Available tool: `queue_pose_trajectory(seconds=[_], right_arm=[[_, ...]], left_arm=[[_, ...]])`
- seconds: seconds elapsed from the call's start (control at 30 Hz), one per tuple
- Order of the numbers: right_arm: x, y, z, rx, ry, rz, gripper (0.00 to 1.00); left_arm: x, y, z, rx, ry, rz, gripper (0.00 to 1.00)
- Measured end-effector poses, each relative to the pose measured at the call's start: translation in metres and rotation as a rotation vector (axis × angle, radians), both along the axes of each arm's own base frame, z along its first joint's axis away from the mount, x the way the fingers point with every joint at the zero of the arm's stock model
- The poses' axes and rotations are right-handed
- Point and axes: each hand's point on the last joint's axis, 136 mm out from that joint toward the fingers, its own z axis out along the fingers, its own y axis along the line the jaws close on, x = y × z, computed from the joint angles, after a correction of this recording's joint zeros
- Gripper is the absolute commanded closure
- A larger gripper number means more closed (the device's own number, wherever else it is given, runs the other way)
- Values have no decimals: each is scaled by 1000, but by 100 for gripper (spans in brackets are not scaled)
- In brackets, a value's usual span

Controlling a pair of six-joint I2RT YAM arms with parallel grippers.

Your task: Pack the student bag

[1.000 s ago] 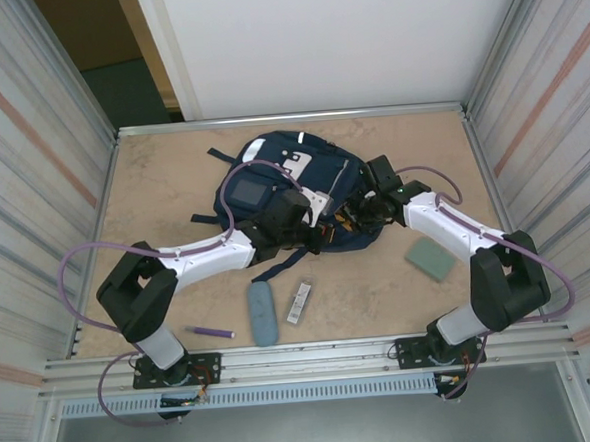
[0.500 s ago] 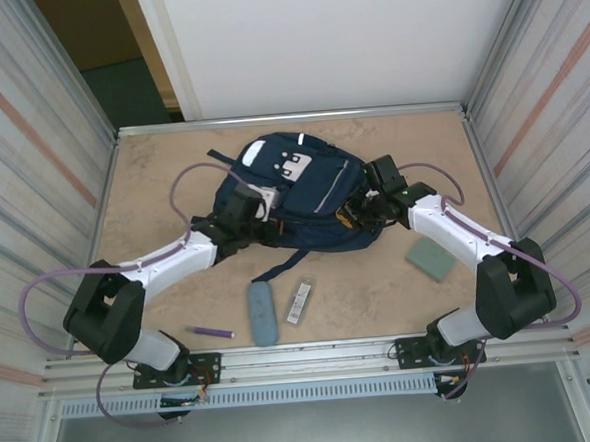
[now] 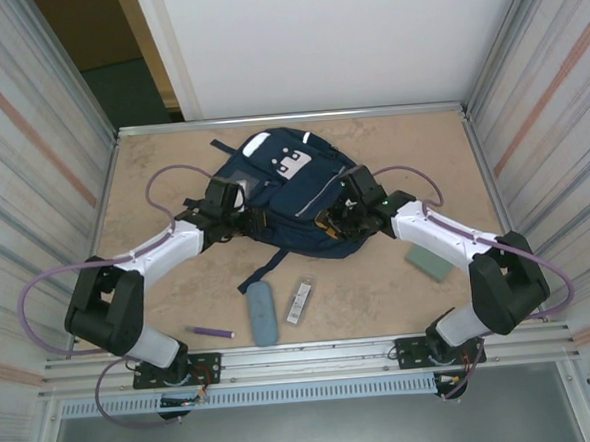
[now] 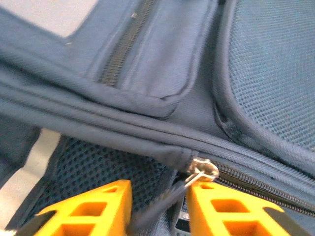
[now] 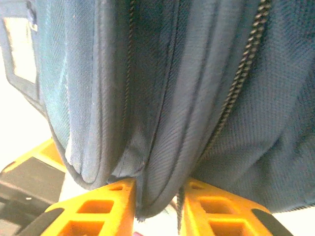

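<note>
While left gripper (image 4: 157, 191) straddles student bag (image 3: 303, 195) edge | right gripper (image 5: 157, 191) opposite

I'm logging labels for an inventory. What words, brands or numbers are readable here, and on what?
No text is legible anywhere.
student bag: dark marks on its white patch, too small to read.
small flat packet: printing too blurred to read.

Student bag (image 3: 292, 196): large navy-blue backpack with white stripes and a pale patch. It lies front-up at far centre of the tabletop (image 3: 426, 153), dark strap trailing nearward.
</note>
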Motion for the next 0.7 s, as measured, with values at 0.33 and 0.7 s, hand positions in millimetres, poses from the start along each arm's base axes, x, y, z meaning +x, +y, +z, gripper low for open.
queue_pose_trajectory(seconds=[0.33, 0.7], right_arm=[[-3, -61, 48, -289, -313, -39, 28], [-21, -185, 106, -578, -568, -94, 6]], left_arm=[[-41, -59, 101, -5, -336, -255, 1], [-22, -128, 69, 19, -305, -546, 1]])
